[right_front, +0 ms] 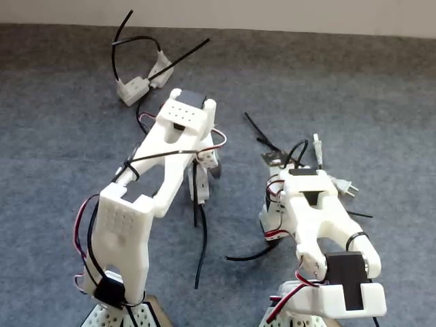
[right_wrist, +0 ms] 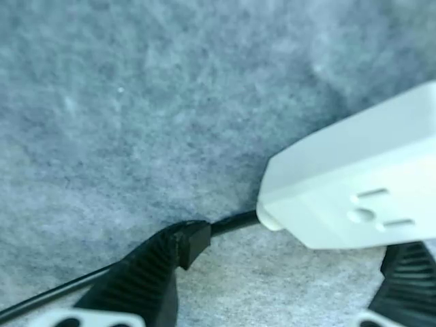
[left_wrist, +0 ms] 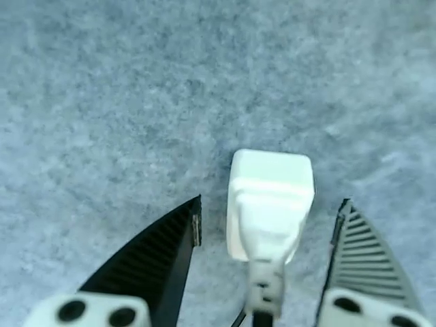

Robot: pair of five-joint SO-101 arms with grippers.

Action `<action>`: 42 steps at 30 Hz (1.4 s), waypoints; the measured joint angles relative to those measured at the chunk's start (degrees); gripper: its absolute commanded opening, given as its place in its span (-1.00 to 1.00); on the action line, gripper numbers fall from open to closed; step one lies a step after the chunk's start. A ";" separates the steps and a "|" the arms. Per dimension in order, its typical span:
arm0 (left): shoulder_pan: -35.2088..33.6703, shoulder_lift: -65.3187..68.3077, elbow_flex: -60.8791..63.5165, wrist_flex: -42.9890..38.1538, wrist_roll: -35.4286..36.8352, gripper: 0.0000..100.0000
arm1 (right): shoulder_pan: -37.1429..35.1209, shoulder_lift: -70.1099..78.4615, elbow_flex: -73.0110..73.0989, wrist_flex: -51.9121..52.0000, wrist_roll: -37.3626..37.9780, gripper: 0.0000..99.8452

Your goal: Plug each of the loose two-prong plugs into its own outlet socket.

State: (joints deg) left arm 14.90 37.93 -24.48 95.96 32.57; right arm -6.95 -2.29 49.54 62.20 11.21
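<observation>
Between the wide-open jaws of my left gripper (left_wrist: 271,204) lies a white boxy plastic connector (left_wrist: 270,184), ungripped; my right gripper (right_wrist: 298,244) gapes, empty, at a white plastic outlet socket (right_wrist: 354,184).

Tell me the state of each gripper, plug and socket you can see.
Left gripper: open, straddling the white corded connector.
White corded connector: lying on the carpet, not gripped.
Right gripper: open.
Outlet socket: empty, slots bare.
Two-prong plug: loose on the carpet, prongs bare.
</observation>
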 measured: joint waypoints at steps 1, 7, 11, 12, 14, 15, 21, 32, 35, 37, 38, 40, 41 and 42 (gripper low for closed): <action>0.00 0.00 0.26 -0.70 0.00 -0.38 | 0.00 0.00 0.00 0.00 0.00 -0.21; -0.18 0.09 5.54 -7.38 0.00 -0.48 | 0.00 0.00 0.00 0.00 0.00 -0.21; 0.00 -0.44 8.97 -11.78 0.09 -0.84 | 0.00 0.00 0.00 0.00 0.00 -0.21; 0.35 -0.53 9.14 -12.92 0.09 -0.94 | 0.00 0.00 0.00 0.00 0.00 -0.21; 0.62 -0.53 9.05 -15.03 0.18 -0.98 | 0.00 0.00 0.00 0.00 0.00 -0.21; 0.62 -0.53 9.23 -15.82 0.18 -0.96 | 0.00 0.00 0.00 0.00 0.00 -0.21; 0.18 0.09 4.13 -16.26 0.09 -0.99 | 0.00 0.00 0.00 0.00 0.00 -0.21; -11.60 0.26 -18.29 -31.30 0.00 -0.99 | 0.00 0.00 0.00 0.00 0.00 -0.21; -12.40 0.53 -18.46 -39.30 0.00 -0.99 | 0.00 0.00 0.00 0.00 0.00 -0.21; -12.92 2.46 -19.25 -43.69 0.00 -0.98 | 0.00 0.00 0.00 0.00 0.00 -0.21; -13.19 3.69 -19.34 -45.89 0.00 -0.98 | 0.00 0.00 0.00 0.00 0.00 -0.21; -14.07 6.86 -19.34 -50.37 0.18 -0.94 | 0.00 0.00 0.00 0.00 0.00 -0.21; -14.51 8.70 -19.34 -52.57 0.18 -0.88 | 0.00 0.00 0.00 0.00 0.00 -0.21; -15.03 10.64 -19.34 -54.42 0.26 -0.78 | 0.00 0.00 0.00 0.00 0.00 -0.21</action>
State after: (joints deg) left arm -0.13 48.57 -43.82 41.54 32.84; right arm -6.95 -2.29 49.54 62.20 11.21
